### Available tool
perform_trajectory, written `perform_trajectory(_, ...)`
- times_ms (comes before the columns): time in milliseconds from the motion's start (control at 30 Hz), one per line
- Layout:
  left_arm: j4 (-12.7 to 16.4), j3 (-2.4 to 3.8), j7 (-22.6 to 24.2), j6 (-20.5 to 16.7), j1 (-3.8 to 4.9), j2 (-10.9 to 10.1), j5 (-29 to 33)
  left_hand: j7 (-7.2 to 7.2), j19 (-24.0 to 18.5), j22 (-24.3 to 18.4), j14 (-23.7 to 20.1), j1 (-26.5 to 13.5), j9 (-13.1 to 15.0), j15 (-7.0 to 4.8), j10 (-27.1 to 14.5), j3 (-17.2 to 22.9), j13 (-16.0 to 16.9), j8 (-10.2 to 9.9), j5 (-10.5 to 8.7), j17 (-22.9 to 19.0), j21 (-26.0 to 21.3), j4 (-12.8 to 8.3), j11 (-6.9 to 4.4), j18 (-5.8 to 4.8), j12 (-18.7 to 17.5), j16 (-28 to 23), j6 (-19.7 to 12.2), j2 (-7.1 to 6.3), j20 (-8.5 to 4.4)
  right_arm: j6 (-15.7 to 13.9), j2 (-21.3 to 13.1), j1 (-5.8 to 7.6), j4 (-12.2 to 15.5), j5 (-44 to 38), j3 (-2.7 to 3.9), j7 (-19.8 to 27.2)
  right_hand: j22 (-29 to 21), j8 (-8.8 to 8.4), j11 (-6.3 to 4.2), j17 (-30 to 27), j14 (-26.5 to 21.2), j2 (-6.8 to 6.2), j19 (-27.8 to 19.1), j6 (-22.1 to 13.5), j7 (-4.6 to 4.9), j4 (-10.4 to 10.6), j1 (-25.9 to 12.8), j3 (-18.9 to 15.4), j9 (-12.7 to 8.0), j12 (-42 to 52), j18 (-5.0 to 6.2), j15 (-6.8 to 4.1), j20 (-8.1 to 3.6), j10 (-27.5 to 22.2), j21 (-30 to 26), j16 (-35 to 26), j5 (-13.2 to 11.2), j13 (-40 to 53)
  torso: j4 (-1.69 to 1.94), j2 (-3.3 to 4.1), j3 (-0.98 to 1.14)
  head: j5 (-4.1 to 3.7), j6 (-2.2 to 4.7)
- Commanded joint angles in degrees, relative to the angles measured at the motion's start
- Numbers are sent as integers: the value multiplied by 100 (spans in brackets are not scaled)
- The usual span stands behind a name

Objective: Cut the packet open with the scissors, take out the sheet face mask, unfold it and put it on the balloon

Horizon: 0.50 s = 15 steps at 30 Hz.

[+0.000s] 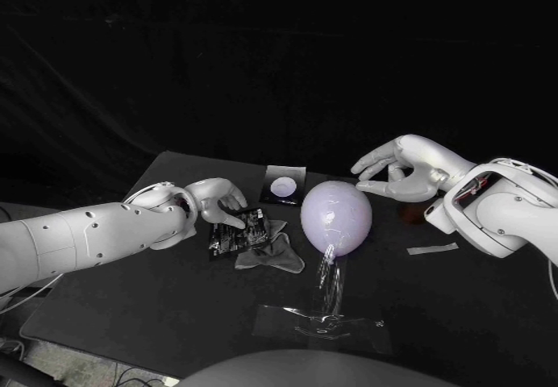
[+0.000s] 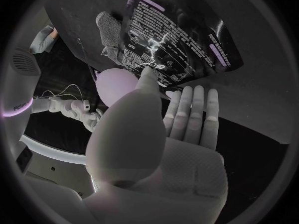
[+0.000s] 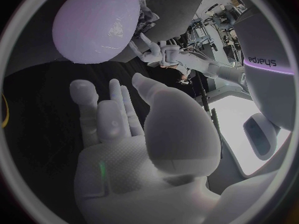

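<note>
— Where do we have the packet (image 1: pixel 239 231)?

— Lying on the bench (image 1: pixel 465 306), just left of the balloon (image 1: pixel 336 216), black with pale print. Its lower corner overlaps a grey cloth, which lies crumpled between packet and balloon.

— And our left hand (image 1: pixel 213 200)?

— At the packet's far edge. In the left wrist view the thumb tip lies on the packet (image 2: pixel 177 32), and the other fingers (image 2: pixel 193 109) are straight and side by side, with their tips at that same edge. We cannot tell whether the packet is actually pinched or only touched.

— The balloon itself?

— With clear plastic strips at its neck, pale lilac and bare. The cloth is beside it, not on it.

— Our right hand (image 1: pixel 395 173)?

— Raised above the bench to the right of the balloon, apart from it. The right wrist view shows that hand (image 3: pixel 124 149) with the fingers spread loosely and nothing in them, and the balloon (image 3: pixel 96 22) is beyond the fingertips.

— Anything else out there?

— A second packet (image 1: pixel 283 185) behind the balloon, and a small pale strip (image 1: pixel 433 248) on the bench to the right.
</note>
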Motion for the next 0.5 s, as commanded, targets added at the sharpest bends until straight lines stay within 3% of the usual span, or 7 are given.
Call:
perform_trajectory(33,119,6,-226,-86,2,-58,185,-9,-139,-79,-220,-13,-12,73,-267,-262,-3,-42,-9,-47,-126,19,91,-88,-13,-108,-120,-124,25,-14,-4,-14,-1,-11,3,28,-11,9,10,-51,-12,16,-61,15,16,28,-24,-11,3,-5,64,-11,0,0,-31,-17,-8,0,3,-2,0,0,-11)
perform_trajectory(200,197,1,-460,-23,-4,-95,72,39,-256,-157,-426,-8,-24,155,-523,-452,-1,-86,2,-97,-250,30,170,-141,-7,-210,-239,-293,38,-22,-3,-41,-8,-11,3,29,-38,0,16,-110,-31,6,-100,-1,23,31,-26,-14,1,-16,73,-7,1,-12,-87,-47,-8,-3,1,1,3,19,-21)
perform_trajectory(300,201,-1,-579,-30,-30,-70,-15,56,-556,-272,-812,-17,-72,281,-788,-594,-8,-163,14,-189,-461,34,278,-283,-21,-412,-451,-456,47,-24,-3,-58,-10,-9,3,30,-65,-4,19,-172,-46,2,-130,-8,26,34,-28,-16,0,-20,83,-4,3,-18,-138,-79,-7,-4,-3,4,3,23,-19)
perform_trajectory(333,191,-1,-656,-32,-52,-40,-58,214,-1387,-525,-1352,-17,-214,364,-1076,-700,-7,-301,10,-350,-904,41,318,-386,-19,-578,-951,-567,38,-24,-4,-64,-9,-8,3,30,-66,-7,22,-188,-54,-1,-138,-14,29,35,-29,-18,-1,-23,83,-2,4,-23,-145,-89,-7,-4,-7,5,1,19,-23)
perform_trajectory(400,178,-1,-734,2,-75,-3,-100,263,-1525,-572,-1692,-13,-275,387,-1186,-722,-9,-352,12,-462,-983,38,339,-403,-26,-639,-1161,-596,42,-24,-9,-69,-5,-7,3,28,-90,-11,25,-216,-65,-5,-168,-21,32,38,-30,-20,-1,-28,91,1,5,-30,-191,-104,-7,-5,-8,2,0,15,-28)
perform_trajectory(433,174,-1,-776,32,-87,15,-121,341,-1605,-602,-2108,-1,-381,372,-1349,-756,-16,-434,13,-595,-1033,38,314,-421,-39,-695,-1507,-619,44,-24,-12,-70,-3,-7,3,27,-90,-11,25,-216,-65,-5,-168,-21,32,38,-30,-20,-1,-28,91,1,5,-30,-191,-104,-7,-5,-10,3,0,13,-30)
perform_trajectory(500,169,-1,-859,112,-114,55,-173,371,-1674,-627,-2344,8,-407,373,-1447,-763,-12,-460,13,-671,-1074,48,316,-429,-31,-706,-1601,-631,46,-25,-20,-73,2,-6,3,25,-99,-12,26,-227,-68,-5,-178,-23,33,39,-30,-20,-1,-29,94,2,6,-32,-209,-110,-7,-5,-13,6,-1,6,-35)
